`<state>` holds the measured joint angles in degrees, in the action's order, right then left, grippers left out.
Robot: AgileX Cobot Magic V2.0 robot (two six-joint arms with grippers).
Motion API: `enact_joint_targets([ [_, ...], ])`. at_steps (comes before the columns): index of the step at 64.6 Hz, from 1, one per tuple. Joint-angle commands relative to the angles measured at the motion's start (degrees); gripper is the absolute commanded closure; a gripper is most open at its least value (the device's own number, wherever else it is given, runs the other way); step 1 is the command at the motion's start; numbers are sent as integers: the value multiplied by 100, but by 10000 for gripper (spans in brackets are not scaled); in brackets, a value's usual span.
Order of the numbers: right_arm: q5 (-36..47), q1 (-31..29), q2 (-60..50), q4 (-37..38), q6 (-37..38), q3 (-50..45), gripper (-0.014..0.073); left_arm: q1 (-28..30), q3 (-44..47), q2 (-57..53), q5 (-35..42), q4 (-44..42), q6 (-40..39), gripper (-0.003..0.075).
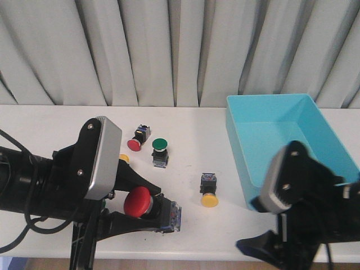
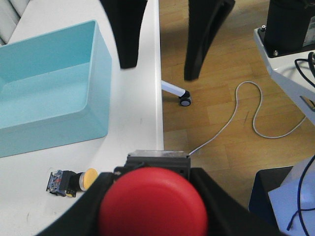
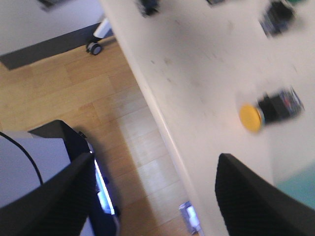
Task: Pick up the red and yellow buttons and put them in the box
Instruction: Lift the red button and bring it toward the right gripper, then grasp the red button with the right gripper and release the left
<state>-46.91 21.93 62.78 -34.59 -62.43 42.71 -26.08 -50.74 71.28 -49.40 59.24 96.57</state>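
My left gripper [image 1: 151, 209] is shut on a large red button [image 1: 136, 202] and holds it above the table's front edge; its red cap fills the bottom middle of the left wrist view [image 2: 152, 204]. A small red button [image 1: 134, 144] lies on the table at the back. A yellow button [image 1: 208, 198] lies mid-table, and it also shows in the left wrist view [image 2: 88, 178] and the right wrist view [image 3: 252, 118]. Another yellow cap [image 1: 124, 158] peeks out behind my left arm. The turquoise box [image 1: 323, 126] stands at the right. My right gripper [image 1: 257, 246] is open and empty, well above the table near the front edge.
A green-capped button [image 1: 160, 145] stands next to the small red one. The box's near wall [image 2: 54, 118] shows in the left wrist view. Beyond the table's front edge are wooden floor, a castor [image 2: 184, 101] and a cable [image 2: 256, 108].
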Motion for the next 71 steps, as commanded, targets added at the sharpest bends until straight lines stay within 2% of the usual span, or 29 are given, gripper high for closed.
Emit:
enact_joint_targets([
  [1,527,469,207,-134,-384,352,106,-22,-129,-118,7,422,4,500],
  [16,1156,1359,709,-393,-1545,610,106,-22,-129,-118,-5,422,0,500],
  [22,1384,1554,829,-796,-2089,610,106,-22,-129,-118,-5,422,0,500],
  [32,1744,1619,881,-1904,-2868,610,106,-22,-129,-118,-5,427,0,500],
  [41,1681,1619,881,-2503,-3499,600,106,-22,-129,-118,-5,427,0,500],
  [56,1581,1619,881,-2689,-3667,603,125,-22,-129,-118,0,427,0,500],
  [71,1581,1619,881,-2689,-3667,598,251,-22,-129,-118,0,427,0,500],
])
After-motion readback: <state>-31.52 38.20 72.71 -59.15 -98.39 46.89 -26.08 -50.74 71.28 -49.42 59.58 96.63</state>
